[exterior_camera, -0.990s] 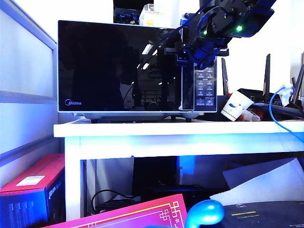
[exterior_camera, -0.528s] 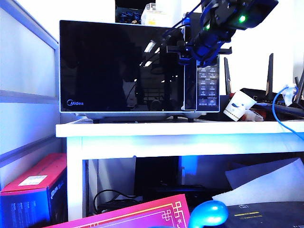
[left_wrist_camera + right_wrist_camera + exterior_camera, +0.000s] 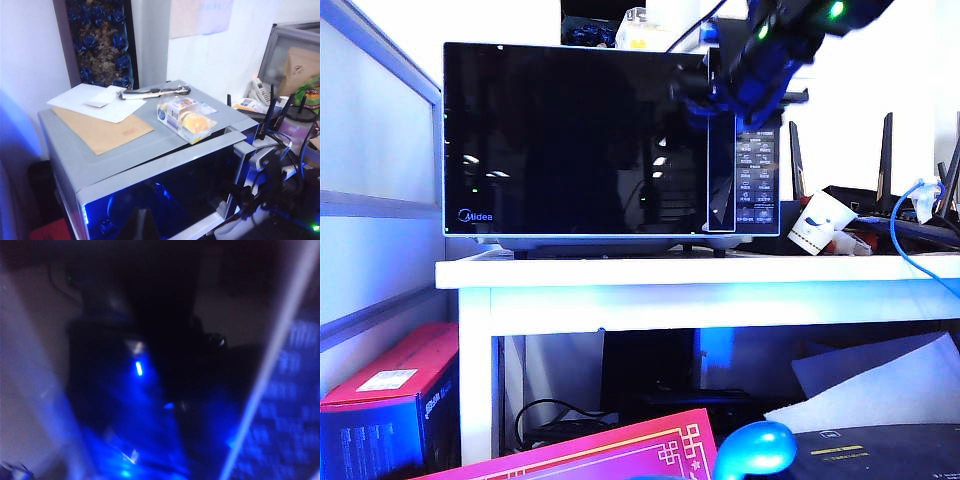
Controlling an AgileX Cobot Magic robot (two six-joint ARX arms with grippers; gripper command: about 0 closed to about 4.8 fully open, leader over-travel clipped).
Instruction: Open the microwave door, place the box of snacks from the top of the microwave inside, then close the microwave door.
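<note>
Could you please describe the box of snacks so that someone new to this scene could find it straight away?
Start at the microwave and look on its grey top, near the front edge on the button-panel side. There lies the box of snacks, a small white and purple printed carton with yellow on it. Unlike the flat papers and brown envelope beside it, it stands up from the surface.

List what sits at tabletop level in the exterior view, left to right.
microwave door → button panel with the right end effector in front of its upper part → white paper cup lying tipped → blue cable. The left end effector is not in this view.
</note>
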